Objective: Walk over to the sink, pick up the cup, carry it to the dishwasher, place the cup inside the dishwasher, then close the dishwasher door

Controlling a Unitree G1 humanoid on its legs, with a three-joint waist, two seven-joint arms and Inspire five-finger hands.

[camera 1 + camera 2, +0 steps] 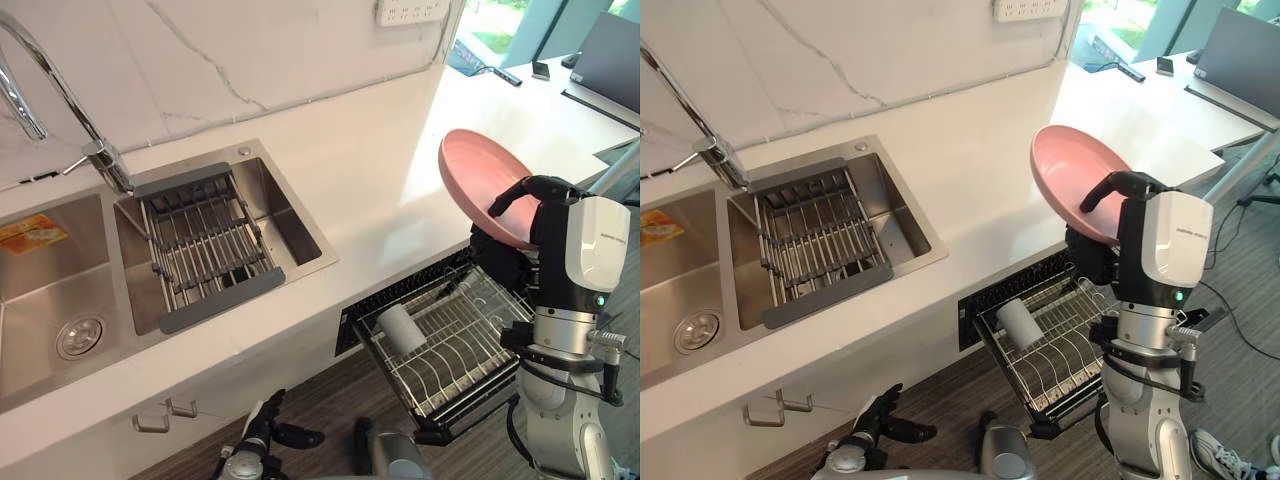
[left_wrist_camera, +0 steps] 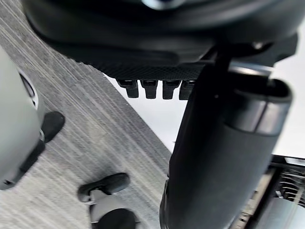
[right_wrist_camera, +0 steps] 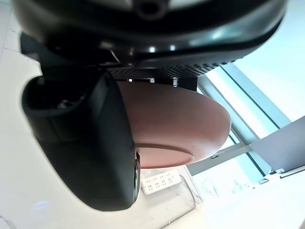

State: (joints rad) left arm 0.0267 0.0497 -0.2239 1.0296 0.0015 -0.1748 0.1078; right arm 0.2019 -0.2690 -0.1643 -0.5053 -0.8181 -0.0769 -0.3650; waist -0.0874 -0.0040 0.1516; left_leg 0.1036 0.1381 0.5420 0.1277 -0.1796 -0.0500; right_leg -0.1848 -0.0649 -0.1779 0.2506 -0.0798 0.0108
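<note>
A pink dish (image 1: 478, 180) is grasped at its rim by the right hand (image 1: 545, 203), above the pulled-out dishwasher rack (image 1: 480, 335). A white cup (image 1: 402, 328) lies in that rack below the hand, so its placing appears done. Placing the dish and closing the door are left. The left hand (image 1: 262, 432) hangs relaxed.

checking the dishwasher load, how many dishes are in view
2: a pink bowl held up in the right robot hand, and a white cup lying on its side in the pulled-out dishwasher rack. More may be hidden lower down.
</note>
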